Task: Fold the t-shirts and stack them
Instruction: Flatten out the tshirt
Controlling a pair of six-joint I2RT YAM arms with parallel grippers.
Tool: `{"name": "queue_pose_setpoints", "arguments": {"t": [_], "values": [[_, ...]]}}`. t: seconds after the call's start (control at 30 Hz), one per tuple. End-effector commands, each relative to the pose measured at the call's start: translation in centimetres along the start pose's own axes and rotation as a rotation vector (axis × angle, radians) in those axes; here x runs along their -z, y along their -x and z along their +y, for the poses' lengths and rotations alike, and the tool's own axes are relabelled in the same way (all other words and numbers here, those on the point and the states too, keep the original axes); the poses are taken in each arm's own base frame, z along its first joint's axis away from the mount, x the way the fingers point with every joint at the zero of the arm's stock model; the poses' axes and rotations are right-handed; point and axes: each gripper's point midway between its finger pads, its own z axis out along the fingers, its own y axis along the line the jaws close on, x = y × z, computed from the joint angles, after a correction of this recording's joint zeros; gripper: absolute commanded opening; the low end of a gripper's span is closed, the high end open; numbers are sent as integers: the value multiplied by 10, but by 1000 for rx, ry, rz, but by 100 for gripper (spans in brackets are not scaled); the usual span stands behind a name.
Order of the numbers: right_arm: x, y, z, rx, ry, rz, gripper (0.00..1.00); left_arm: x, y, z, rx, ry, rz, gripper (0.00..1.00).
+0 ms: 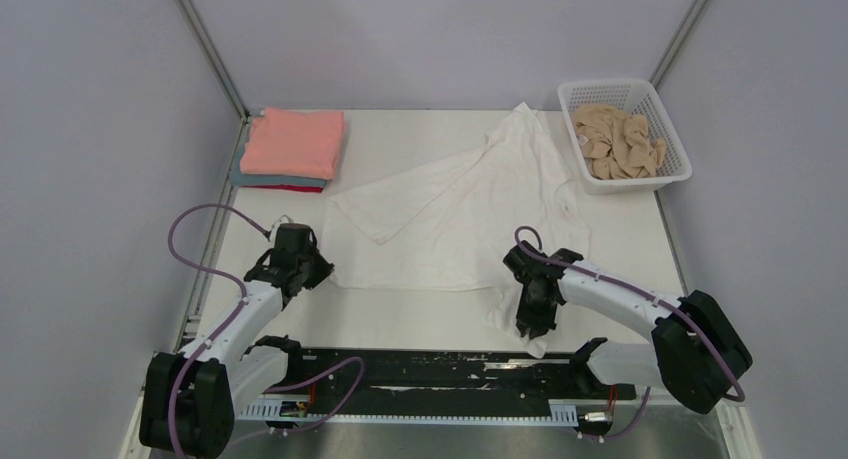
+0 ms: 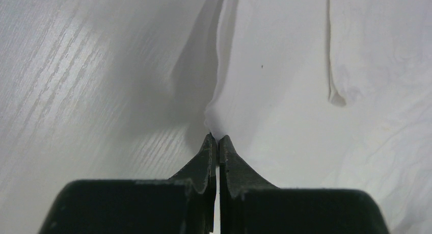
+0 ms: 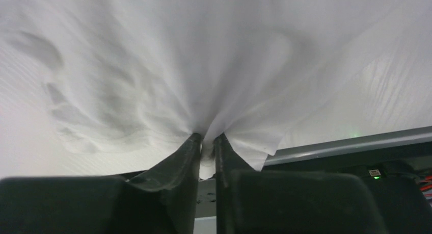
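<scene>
The left gripper point(image 2: 217, 140) has its two black fingers point(image 2: 204, 160) pressed flat together. Their tips nip a small raised peak at the edge of the large plain white cloth t-shirt point(image 1: 460, 209). The right gripper point(image 3: 206, 140) has its fingers point(image 3: 187, 153) almost together, pinching a gathered bunch of the same shirt, and creases fan out from the grip. In the top view this gripper hangs over the table's near edge, with a flap of cloth lifted beneath it.

There are two grippers, five shirts and one basket. The white shirt lies spread and rumpled across the middle of the pale wood-grain table point(image 1: 400, 314), one part reaching toward the far right. At the far left corner three folded shirts make one stack: a salmon-pink folded t-shirt point(image 1: 293, 142) on top, a teal folded t-shirt point(image 1: 243, 178) under it, and a red folded t-shirt point(image 1: 296, 188) at the bottom. A crumpled tan t-shirt point(image 1: 615, 141) fills the white plastic mesh basket point(image 1: 640, 185) at the far right corner.
</scene>
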Motion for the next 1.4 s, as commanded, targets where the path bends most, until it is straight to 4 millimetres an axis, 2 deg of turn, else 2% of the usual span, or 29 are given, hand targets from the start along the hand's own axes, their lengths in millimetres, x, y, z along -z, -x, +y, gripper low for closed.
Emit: {"name": "queue_pose_setpoints", "arguments": {"t": [0.0,0.07,0.13,0.37,0.47,0.6,0.77,0.83,0.93,0.97,1.0,1.03,1.07,1.1,1.13,1.23,1.27,1.3,1.37], "values": [[4,84,25,-16,20,-373,1,2,8,-19,-21,-85,-25,0],[19,108,28,-14,19,-457,0,5,13,-29,-24,-132,-37,0],[32,135,30,-36,13,-534,0,11,19,-52,-72,-247,-52,0],[89,219,60,-103,117,-795,0,12,43,-74,-82,-277,-110,0],[132,247,64,-104,117,-907,0,24,63,-87,-98,-286,-158,0],[196,260,63,-76,165,-1044,0,60,96,-112,-97,-355,-265,0],[289,253,50,-76,287,-1235,0,117,136,-134,-65,-381,-373,0],[326,246,44,-59,344,-1309,0,147,149,-143,-55,-416,-421,0],[384,228,36,-10,456,-1421,0,201,170,-156,-42,-496,-524,0],[404,220,34,12,499,-1462,0,229,178,-158,-33,-532,-579,0],[424,213,31,30,536,-1500,0,242,182,-158,-32,-543,-607,0],[444,204,28,47,576,-1536,0,269,188,-158,-24,-571,-654,0],[466,193,24,72,624,-1576,0,282,190,-158,-27,-583,-676,0],[484,184,22,100,666,-1610,0,307,193,-159,-26,-618,-708,0],[502,173,20,128,710,-1643,0,319,193,-159,-36,-637,-726,0],[548,144,11,198,818,-1720,0,376,190,-164,-66,-748,-776,0],[567,133,7,216,857,-1753,0,386,189,-164,-75,-767,-783,0],[580,125,4,232,887,-1772,0,406,186,-165,-88,-804,-792,0],[602,110,3,282,941,-1803,0,430,182,-164,-101,-838,-801,0]]}}
